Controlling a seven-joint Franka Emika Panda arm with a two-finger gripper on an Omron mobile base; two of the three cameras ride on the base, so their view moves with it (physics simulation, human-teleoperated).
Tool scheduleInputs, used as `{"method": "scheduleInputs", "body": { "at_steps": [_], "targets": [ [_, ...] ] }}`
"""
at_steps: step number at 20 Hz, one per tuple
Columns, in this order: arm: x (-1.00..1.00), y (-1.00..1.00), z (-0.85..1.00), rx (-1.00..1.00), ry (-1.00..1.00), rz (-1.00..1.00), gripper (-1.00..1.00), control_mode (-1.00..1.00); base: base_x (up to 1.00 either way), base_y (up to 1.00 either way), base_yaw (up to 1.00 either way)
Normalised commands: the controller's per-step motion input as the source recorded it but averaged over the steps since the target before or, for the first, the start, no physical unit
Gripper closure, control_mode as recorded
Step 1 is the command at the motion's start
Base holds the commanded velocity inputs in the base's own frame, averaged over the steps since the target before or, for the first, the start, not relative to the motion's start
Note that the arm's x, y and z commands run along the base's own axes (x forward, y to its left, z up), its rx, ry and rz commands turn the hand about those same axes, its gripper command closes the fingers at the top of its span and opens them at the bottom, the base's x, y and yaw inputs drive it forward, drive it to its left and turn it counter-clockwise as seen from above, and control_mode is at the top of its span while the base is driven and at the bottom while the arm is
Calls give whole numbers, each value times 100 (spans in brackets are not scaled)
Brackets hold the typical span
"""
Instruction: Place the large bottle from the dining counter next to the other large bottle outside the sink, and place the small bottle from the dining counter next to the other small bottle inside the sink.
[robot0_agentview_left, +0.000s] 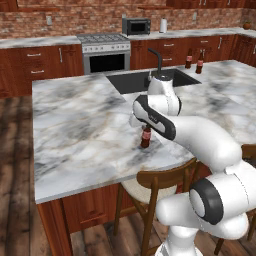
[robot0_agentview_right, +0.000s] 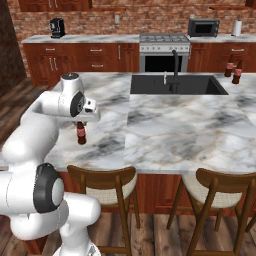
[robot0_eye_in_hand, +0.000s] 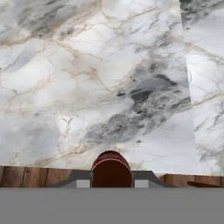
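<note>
Small bottle (robot0_eye_in_hand: 111, 169), dark brown with a red label, sits clamped between the claw's (robot0_eye_in_hand: 111, 183) two finger tips, seen from above in the hand view with a grey pad pressed to each side of it. The left base view shows the same bottle (robot0_agentview_left: 145, 137) upright under the hand, at the near edge of the dining counter (robot0_agentview_left: 80, 135); whether its base touches the marble or hangs just clear cannot be told. The right base view shows it (robot0_agentview_right: 81, 133) below the wrist near the counter's front left corner, with the claw (robot0_agentview_right: 80, 123) closed round its neck, a detail the arm's forearm hides in the left base view. Farther out, the black sink (robot0_agentview_right: 175, 85) lies sunk in the far half of the counter, its faucet (robot0_agentview_right: 175, 67) rising at the middle of its far rim. Two large bottles (robot0_agentview_right: 234, 70) stand close together at the counter's far right, outside the sink; in the left base view they (robot0_agentview_left: 194, 61) stand just beyond the sink's right end. The sink's floor is cut off by its near rim in both base views, so what lies inside cannot be made out. Two wooden chairs (robot0_agentview_right: 112, 187) stand tucked under the counter's near edge.
</note>
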Motion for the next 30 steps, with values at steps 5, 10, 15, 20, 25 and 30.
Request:
{"method": "scheduleInputs", "body": {
  "at_steps": [5, 10, 15, 20, 25, 30],
  "targets": [
    [-47, 0, 29, 0, 0, 0, 100, -100, 0, 0, 0],
    [-33, 0, 33, -7, 20, 0, 100, -100, 0, 0, 0],
    [-36, 0, 35, -6, 19, 0, 100, -100, 0, 0, 0],
    [-42, -6, 10, 0, 1, 0, 100, -100, 0, 0, 0],
    [-70, -1, 1, 4, -5, 0, 100, -100, 0, 0, 0],
    [-43, 0, 0, 1, -3, 0, 100, -100, 0, 0, 0]
  ]
}}
